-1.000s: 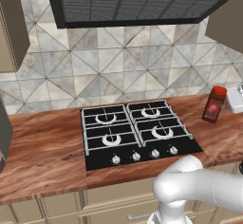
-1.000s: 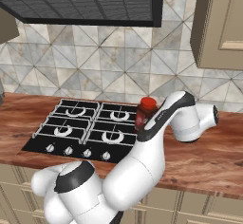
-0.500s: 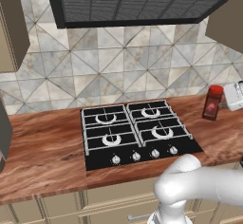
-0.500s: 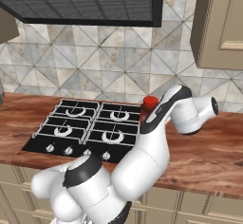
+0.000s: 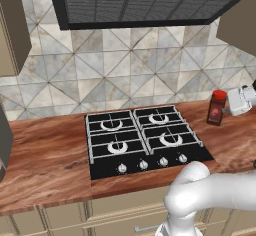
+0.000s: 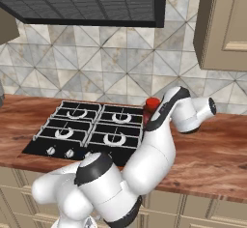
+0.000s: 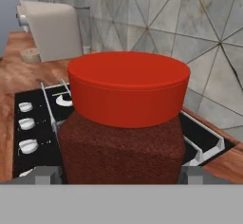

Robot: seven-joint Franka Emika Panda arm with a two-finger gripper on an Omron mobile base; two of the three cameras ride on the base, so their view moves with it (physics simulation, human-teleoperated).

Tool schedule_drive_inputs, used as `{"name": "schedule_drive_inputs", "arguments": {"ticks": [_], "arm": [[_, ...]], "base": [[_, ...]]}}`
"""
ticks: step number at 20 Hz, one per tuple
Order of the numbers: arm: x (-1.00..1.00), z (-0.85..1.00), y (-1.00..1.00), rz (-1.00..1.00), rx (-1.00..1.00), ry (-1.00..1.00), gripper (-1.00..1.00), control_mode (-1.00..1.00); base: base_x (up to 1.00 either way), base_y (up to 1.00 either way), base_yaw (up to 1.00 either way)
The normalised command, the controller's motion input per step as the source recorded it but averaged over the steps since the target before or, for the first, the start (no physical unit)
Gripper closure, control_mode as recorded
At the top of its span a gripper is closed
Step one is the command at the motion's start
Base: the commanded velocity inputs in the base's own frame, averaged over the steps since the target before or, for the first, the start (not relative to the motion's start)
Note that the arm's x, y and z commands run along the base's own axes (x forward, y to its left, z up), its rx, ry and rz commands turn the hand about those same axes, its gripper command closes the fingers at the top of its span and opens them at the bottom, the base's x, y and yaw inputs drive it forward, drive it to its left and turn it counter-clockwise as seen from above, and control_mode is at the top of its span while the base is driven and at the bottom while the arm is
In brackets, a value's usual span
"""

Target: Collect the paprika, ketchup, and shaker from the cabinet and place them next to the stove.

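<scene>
Wooden counter (image 5: 50, 155) under a grey tiled backsplash (image 5: 125, 75), black stove (image 5: 142, 140) set in the middle. Paprika (image 5: 217, 107) held upright above the wood just off the stove's 2 o'clock corner. Gripper (image 7: 114, 173) spread wide, fingertips (image 7: 45, 174) flanking the jar's dark body, holding it. Red cap (image 7: 128, 88) looming close in hand view.

You had no text to read here: the dark label on the paprika (image 5: 216, 108) was too small to make out, and the stove (image 5: 145, 140) knobs carried no legible marks.
</scene>
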Motion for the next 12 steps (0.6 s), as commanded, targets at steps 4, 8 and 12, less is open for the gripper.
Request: {"name": "schedule_drive_inputs", "arguments": {"ticks": [4,8,12], "arm": [[0.42,-0.20,-0.03,0.00,0.00,0.00,1.00,-1.00],[0.36,-0.25,-0.06,0.00,0.00,0.00,1.00,-1.00],[0.23,-0.25,-0.07,0.00,0.00,0.00,1.00,-1.00]], "base": [[0.00,0.00,0.00],[0.00,0.00,0.00],[0.00,0.00,0.00]]}}
